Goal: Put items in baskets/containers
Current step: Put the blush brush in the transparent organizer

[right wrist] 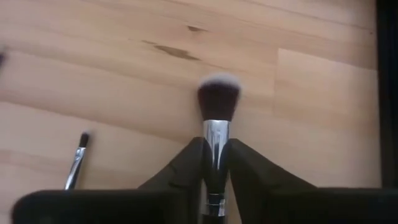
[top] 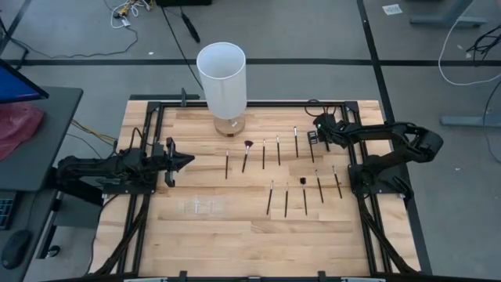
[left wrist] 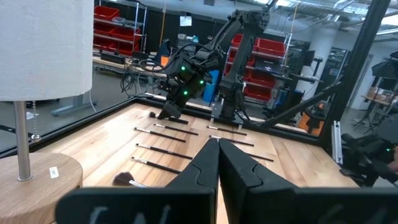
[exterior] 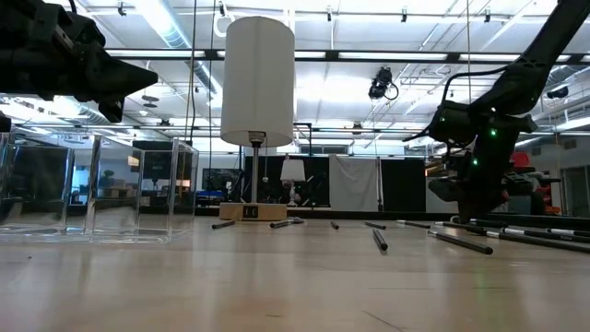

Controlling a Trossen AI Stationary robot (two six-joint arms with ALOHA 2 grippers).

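At the table's far right, the right gripper [right wrist: 212, 163] pinches the silvery ferrule of a makeup brush [right wrist: 217, 112], its long axis running near-to-far. The clear container [top: 202, 207] lies well left, nearer the left gripper [top: 185, 160], whose fingers are pressed together.

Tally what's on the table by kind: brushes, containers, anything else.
makeup brushes: 12
clear container: 1
white cylinder on a wooden base: 1
Total: 14
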